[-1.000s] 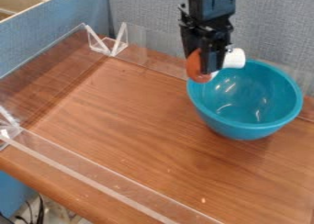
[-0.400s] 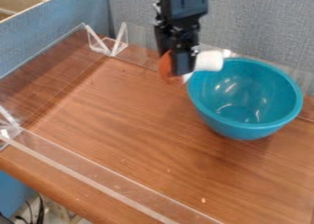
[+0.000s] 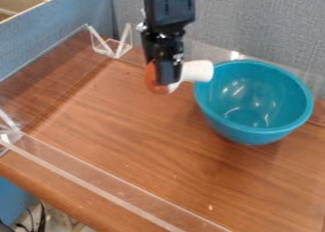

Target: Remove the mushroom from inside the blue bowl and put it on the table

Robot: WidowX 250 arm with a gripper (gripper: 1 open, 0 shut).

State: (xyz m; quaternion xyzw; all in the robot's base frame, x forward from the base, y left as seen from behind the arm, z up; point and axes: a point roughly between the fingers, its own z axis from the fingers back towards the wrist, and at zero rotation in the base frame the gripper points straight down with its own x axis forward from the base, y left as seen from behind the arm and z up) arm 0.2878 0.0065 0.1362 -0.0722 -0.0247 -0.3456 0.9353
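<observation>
The gripper (image 3: pixel 166 72) hung pointing down over the desk (image 3: pixel 114 131), just left of the blue bowl (image 3: pixel 254 103), its jaws partly closed on the mushroom (image 3: pixel 181 73). The mushroom lay sideways in the grip, its orange-brown cap pinched between the jaws and its white stem jutting out toward the bowl's rim; it was clear of the bowl and above bare wood. It looked like a small, light toy, probably hard and smooth, so it could slip or roll once let go; the cap seemed the sensible place to hold, being the widest part. The bowl sat empty and upright, its near rim close beside the stem, the one thing a careless lowering might clip. Low clear walls (image 3: pixel 76 169) edged the desk, with a small clear bracket (image 3: pixel 112 43) in the far corner, both well apart from the gripper. The wood beneath the mushroom looked free for setting down.
</observation>
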